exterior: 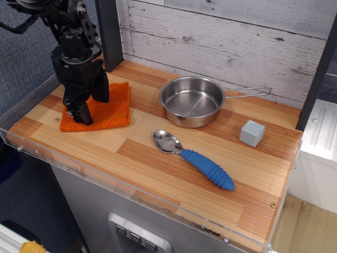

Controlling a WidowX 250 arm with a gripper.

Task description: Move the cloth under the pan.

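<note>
The bright-orange cloth (114,108) lies flat at the left end of the wooden counter. The shiny steel pan (192,100) sits to its right near the back, apart from the cloth, with its wire-loop handle (248,92) pointing right. My black gripper (92,104) is low over the cloth. Its two fingers are spread apart, with the tips at or on the cloth surface. One finger (82,113) is near the cloth's front left and the other is further back. The gripper hides the cloth's left and middle parts.
A metal spoon with a blue ribbed handle (196,159) lies in front of the pan. A small grey cube (251,133) stands at the right. A dark post (109,32) rises just behind the cloth. A clear plastic lip (131,190) runs along the counter's front edge.
</note>
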